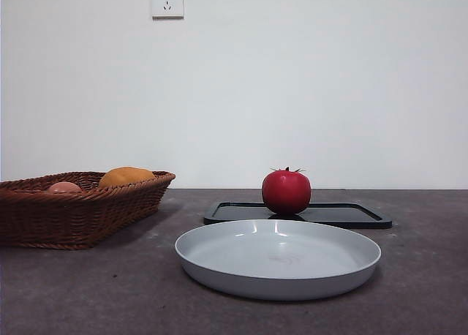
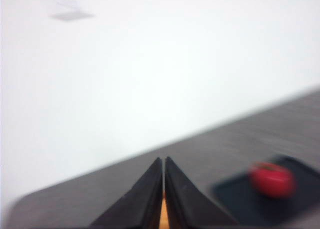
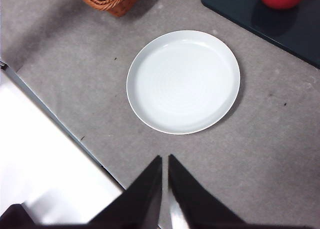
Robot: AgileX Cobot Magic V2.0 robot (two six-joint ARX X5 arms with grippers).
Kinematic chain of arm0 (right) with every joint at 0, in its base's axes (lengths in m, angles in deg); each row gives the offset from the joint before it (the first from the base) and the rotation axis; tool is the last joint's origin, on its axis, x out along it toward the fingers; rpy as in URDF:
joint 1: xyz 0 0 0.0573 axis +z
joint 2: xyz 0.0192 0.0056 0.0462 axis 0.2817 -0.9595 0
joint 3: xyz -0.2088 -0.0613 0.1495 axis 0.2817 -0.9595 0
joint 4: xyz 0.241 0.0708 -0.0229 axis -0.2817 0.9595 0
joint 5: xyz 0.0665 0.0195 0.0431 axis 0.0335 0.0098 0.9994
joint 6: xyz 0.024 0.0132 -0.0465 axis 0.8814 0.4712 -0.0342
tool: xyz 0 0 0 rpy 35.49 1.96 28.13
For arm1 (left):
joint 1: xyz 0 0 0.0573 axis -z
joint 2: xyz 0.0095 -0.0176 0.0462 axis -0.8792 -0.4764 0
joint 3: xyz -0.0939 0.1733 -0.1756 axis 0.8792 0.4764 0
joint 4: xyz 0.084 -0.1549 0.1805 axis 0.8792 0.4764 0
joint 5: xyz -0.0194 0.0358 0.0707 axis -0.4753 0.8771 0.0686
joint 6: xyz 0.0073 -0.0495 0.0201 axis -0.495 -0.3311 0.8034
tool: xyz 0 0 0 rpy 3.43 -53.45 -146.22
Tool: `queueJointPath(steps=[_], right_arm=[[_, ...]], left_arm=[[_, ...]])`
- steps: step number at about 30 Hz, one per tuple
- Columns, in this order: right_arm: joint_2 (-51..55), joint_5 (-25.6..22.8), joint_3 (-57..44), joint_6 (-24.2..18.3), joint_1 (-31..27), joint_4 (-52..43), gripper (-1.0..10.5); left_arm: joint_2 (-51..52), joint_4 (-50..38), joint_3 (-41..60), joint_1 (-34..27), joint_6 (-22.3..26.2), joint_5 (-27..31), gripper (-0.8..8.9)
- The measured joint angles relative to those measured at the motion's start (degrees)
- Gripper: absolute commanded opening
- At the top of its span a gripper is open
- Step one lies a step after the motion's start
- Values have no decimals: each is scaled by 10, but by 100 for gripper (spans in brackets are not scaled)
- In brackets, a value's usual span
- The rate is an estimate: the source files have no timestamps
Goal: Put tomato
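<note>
One tomato sits on the black tray, behind the empty grey plate. Beside them a wicker basket holds an orange-yellow fruit. Both the left gripper and the right gripper hang above the table with jaws pressed together, holding nothing.

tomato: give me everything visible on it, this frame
The tomato is round, glossy and deep red, with a small dark green star-shaped stem on top. It stands upright on the flat black tray, behind the empty grey plate. Nothing else touches it; neither gripper is near it. It looks whole and unmarked. The left wrist view shows it blurred.
</note>
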Motion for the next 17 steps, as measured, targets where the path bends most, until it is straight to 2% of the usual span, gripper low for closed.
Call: queueJointPath(steps=[2,8,17], right_arm=[[0,0,0,0,0,0,11],[0,0,0,0,0,0,11],[0,0,0,0,0,0,11]], left_arm=[[42,-24,51,-14,-2,47,8],[145,-18,183,-24,-12,161,7],[244,-17,337,-24,-22,175,7]])
